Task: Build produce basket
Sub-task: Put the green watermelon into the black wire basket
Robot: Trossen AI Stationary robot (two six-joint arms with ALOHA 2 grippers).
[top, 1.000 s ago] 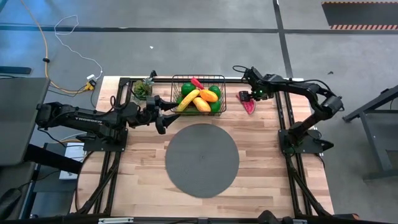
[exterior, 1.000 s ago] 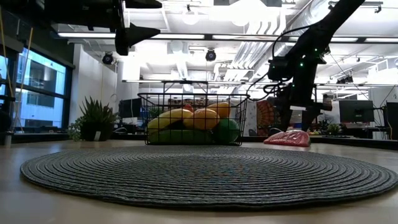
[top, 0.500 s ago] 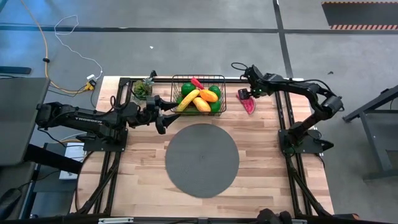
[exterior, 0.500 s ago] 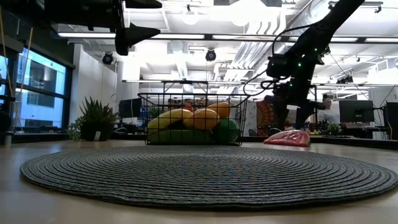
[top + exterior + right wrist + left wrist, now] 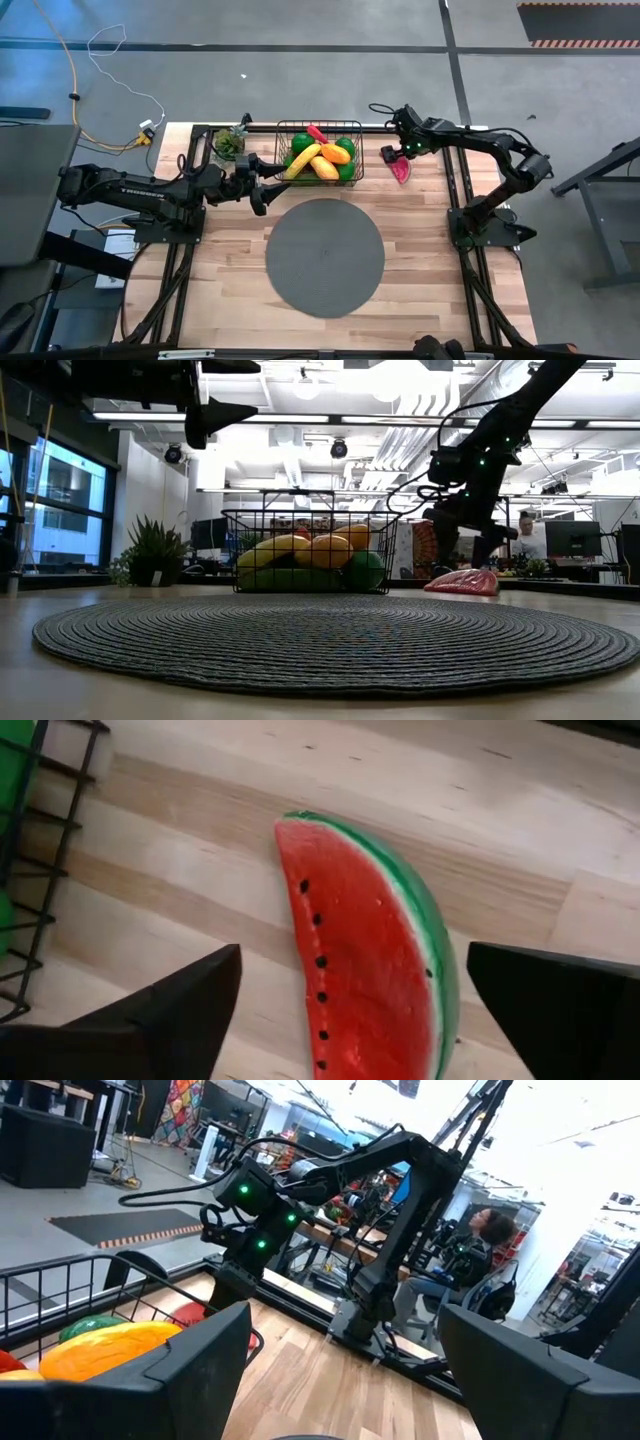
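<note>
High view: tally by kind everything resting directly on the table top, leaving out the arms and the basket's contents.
Wire-mesh basket: 1
Watermelon slice: 1
Round grey mat: 1
Potted plant: 1
Total: 4

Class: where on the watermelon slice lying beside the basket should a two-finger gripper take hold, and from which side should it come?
Probably from above, across the thin middle of the watermelon slice: it lies flat on the table, red face up, its long edges free. The open right gripper hangs right over it.
</note>
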